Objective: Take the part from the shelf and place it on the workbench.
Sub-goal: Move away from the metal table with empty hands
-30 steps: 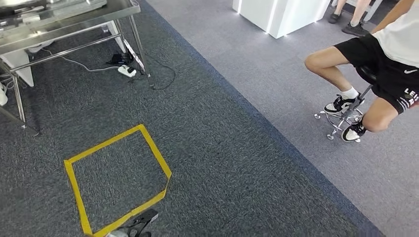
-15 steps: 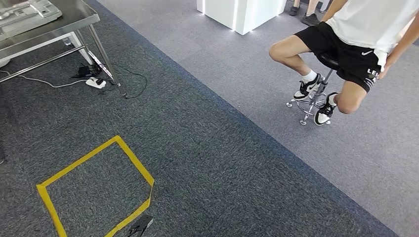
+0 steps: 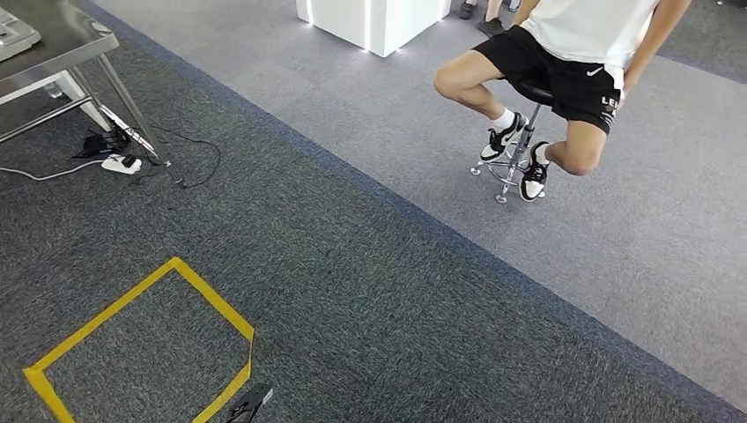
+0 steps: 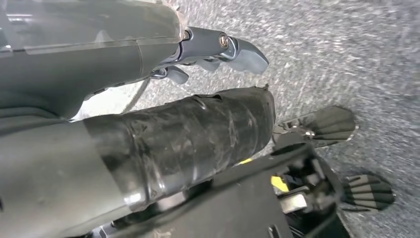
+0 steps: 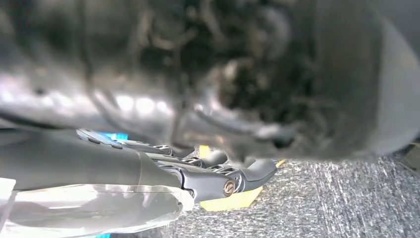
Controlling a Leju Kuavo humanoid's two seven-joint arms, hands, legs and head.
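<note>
Carpet of dark grey pile [image 3: 370,291] covered the near floor in the head view, and a paler grey floor [image 3: 617,220] lay beyond it. On the dark carpet, low at the robot's left, we saw a square outline of yellow tape [image 3: 215,295], partly cut off by the edge of the picture. Further off on the same side stood a stainless-steel table with thin metal legs [image 3: 53,35]. A white power strip [image 3: 119,162] lay on the carpet just beside one leg, with a thin black cable [image 3: 207,167] looping away from it. We could not tell whether this table was the workbench.

Ahead, a white glossy cabinet with lit vertical strips [image 3: 370,22] stood on the paler floor. Near it a person in a white shirt and black shorts [image 3: 573,53] sat on a small chrome stool [image 3: 515,159], both feet drawn in to its base.

The left hand [image 4: 188,89] hung over the carpet. Its dark fingers [image 4: 242,52] reached out straight, apart from the thumb wrapped in black tape [image 4: 198,139], and they held nothing. The right hand [image 5: 198,173] also hung low, its fingers [image 5: 252,171] stretched out loosely with nothing in them, above a strip of the yellow tape. The view past it was blurred.

We could not tell where the part was.
</note>
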